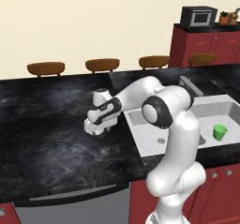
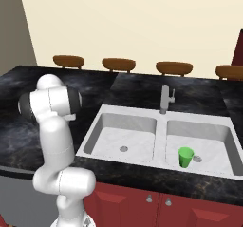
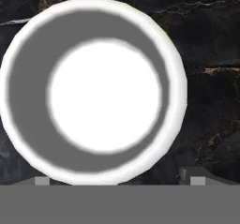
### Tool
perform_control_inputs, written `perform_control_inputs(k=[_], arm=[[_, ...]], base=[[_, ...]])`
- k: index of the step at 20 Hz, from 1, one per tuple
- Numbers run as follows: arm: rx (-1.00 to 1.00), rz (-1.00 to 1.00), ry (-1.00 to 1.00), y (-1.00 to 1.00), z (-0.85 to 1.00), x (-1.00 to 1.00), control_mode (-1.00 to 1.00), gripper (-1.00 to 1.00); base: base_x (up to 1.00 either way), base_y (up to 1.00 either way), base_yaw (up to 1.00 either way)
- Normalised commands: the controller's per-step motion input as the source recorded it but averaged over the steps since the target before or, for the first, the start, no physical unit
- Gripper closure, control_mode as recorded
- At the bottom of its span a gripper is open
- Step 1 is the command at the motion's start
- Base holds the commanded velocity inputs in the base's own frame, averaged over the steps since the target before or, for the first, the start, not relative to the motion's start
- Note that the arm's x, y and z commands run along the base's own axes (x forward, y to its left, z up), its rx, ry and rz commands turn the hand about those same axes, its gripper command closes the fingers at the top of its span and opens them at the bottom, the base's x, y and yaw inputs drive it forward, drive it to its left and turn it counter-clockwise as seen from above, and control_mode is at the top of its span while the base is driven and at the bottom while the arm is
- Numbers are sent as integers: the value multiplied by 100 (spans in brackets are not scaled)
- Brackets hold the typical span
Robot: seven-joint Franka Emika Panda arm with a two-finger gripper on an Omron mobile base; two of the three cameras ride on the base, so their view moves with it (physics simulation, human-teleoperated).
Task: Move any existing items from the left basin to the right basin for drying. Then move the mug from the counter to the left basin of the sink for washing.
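Observation:
The mug (image 3: 103, 92), white with a grey inner wall, stands upright on the black counter (image 1: 47, 124), seen from straight above. My gripper (image 3: 119, 181) hangs open just over it, fingertips (image 3: 42, 181) wide apart at either side of its rim. In the left base view the gripper (image 1: 96, 126) is low over the counter, left of the sink (image 1: 140, 148). The green cup (image 2: 185, 157) stands upright in the right basin (image 2: 209, 136); it also shows as the cup (image 1: 219, 132). The left basin (image 2: 123, 136) holds nothing.
A grey faucet (image 2: 164, 99) rises behind the divider between the basins. Several brown stools (image 1: 102, 64) line the counter's far edge. A microwave (image 1: 199, 16) sits on red cabinets at the back right. Red cabinet doors (image 2: 156, 202) run under the sink.

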Motion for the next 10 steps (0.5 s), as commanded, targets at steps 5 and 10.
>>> perform_control_inputs(k=[5, 10], arm=[[0, 0, 0, 6, -6, 7, -100, -100], [0, 0, 0, 1, -7, 0, -100, -100]], base=[[0, 0, 0], [0, 0, 0]])
